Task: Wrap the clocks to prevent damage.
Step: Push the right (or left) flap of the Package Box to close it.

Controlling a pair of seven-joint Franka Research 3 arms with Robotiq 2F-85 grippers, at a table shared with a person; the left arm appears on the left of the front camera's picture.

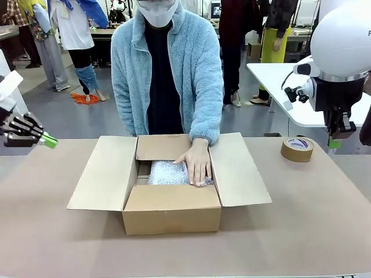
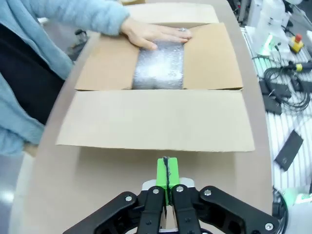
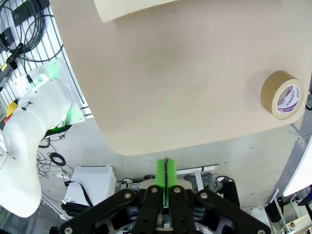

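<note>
An open cardboard box (image 1: 171,211) stands mid-table. Inside it lies a bubble-wrap bundle (image 1: 168,172), and the person's hand (image 1: 197,165) presses flat on it. The clocks themselves are hidden. The left wrist view looks across a box flap (image 2: 156,119) at the same bundle (image 2: 158,68) and hand (image 2: 156,34). My left gripper (image 1: 49,141) hovers at the table's left edge, shut and empty, pads (image 2: 167,170) together. Above the table's right end, near the tape, hangs my right gripper (image 1: 334,142), shut and empty (image 3: 165,173).
A roll of brown packing tape (image 1: 297,149) lies on the table at the right, also in the right wrist view (image 3: 282,95). The box's left and right flaps are spread outward. A white table (image 1: 290,98) stands behind at right, with people farther back.
</note>
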